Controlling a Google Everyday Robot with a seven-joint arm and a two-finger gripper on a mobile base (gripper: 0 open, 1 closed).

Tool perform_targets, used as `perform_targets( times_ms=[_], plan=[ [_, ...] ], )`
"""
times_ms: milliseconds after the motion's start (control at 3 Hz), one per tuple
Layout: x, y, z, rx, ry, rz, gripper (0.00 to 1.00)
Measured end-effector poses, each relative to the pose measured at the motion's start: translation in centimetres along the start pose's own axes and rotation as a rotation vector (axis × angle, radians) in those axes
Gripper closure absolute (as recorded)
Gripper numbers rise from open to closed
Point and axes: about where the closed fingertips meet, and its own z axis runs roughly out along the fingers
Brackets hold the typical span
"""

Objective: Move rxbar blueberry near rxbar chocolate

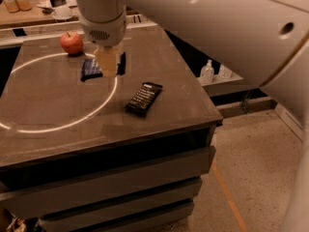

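Grip first: checking the gripper (107, 62), holding the rxbar blueberry (89, 69) in the air at ten o'clock from the rxbar chocolate (144, 98) on the desk (159, 62), being clenched, then sliding it toward four o'clock, stopping just short of contact.

Lab counter (169, 81) beneath end effector (107, 67)

Just right of the apple (71, 43), the gripper (107, 64) hides the rxbar blueberry's (90, 69) middle; the arm (207, 28) is cut off at the top edge.
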Motion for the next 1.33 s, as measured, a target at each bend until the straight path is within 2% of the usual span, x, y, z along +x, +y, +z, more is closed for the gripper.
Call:
perform_targets(
  times_ms=[333, 667, 1000, 1333],
  plan=[
    [5.0, -5.6, -2.6, 0.091, 0.050, 0.033, 1.00],
    [6.8, -8.6, -1.7, 0.088, 0.071, 0.041, 1.00],
    [7.9, -9.3, 1.3, 0.018, 0.075, 0.045, 1.00],
    [8.2, -7.2, 4.6, -0.084, 0.055, 0.062, 1.00]
  ],
)
